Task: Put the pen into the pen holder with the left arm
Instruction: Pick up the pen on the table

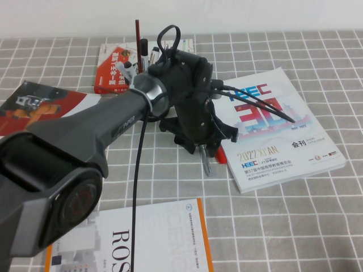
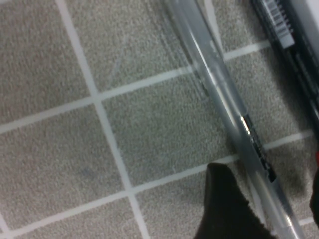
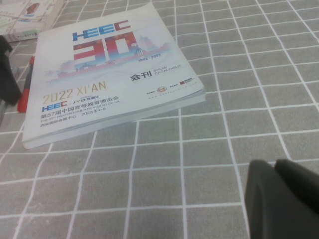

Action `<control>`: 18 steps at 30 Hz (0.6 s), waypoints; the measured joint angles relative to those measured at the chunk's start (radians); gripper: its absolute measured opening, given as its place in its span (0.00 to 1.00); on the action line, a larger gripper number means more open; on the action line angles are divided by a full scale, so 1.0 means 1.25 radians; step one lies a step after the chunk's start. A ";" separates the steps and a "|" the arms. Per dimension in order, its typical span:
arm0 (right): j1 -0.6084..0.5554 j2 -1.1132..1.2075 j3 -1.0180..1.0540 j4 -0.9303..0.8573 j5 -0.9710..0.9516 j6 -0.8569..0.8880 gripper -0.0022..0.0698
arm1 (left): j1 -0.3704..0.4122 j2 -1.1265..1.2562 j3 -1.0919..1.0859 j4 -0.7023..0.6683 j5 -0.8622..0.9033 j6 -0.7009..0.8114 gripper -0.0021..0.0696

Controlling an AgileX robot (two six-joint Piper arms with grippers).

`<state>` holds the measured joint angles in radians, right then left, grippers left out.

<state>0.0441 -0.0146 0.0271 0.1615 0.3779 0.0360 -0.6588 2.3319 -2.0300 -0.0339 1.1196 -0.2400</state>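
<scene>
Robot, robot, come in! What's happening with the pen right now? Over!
Left gripper open, low over the grey pen, not gripping. Pen flat on the cloth beside a red pen. Right gripper parked, off to the side. Pen holder behind the arm.

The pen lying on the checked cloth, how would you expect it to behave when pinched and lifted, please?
The pen looks slim, round and smooth, so it may roll or slip. It seems rigid and light. The open left pincer sits low over it; the right pincer stays away.

High view angled down, wrist views close over cloth (image 2: pixel 75 164)
</scene>
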 joint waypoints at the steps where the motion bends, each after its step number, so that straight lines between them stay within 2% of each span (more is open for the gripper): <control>1: 0.000 0.000 0.000 0.000 0.000 0.000 0.01 | 0.000 0.001 -0.001 0.000 0.004 0.000 0.49; 4: 0.000 0.000 0.000 0.000 0.000 0.000 0.01 | 0.000 0.001 -0.001 0.002 0.011 -0.001 0.47; 6: 0.000 0.000 0.000 0.000 0.000 0.000 0.01 | 0.000 0.001 -0.001 0.008 0.018 -0.001 0.42; 9: 0.000 0.000 0.000 0.000 0.000 0.000 0.01 | 0.000 0.002 -0.001 0.015 0.031 0.006 0.25; 12: 0.000 0.000 0.000 0.000 0.000 0.000 0.01 | 0.000 0.002 -0.001 0.019 0.045 0.006 0.12; 18: 0.000 0.000 0.000 0.000 0.000 0.000 0.01 | 0.000 0.002 -0.002 0.027 0.066 0.021 0.10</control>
<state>0.0441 -0.0146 0.0271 0.1615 0.3779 0.0360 -0.6588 2.3341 -2.0323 0.0000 1.2025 -0.2138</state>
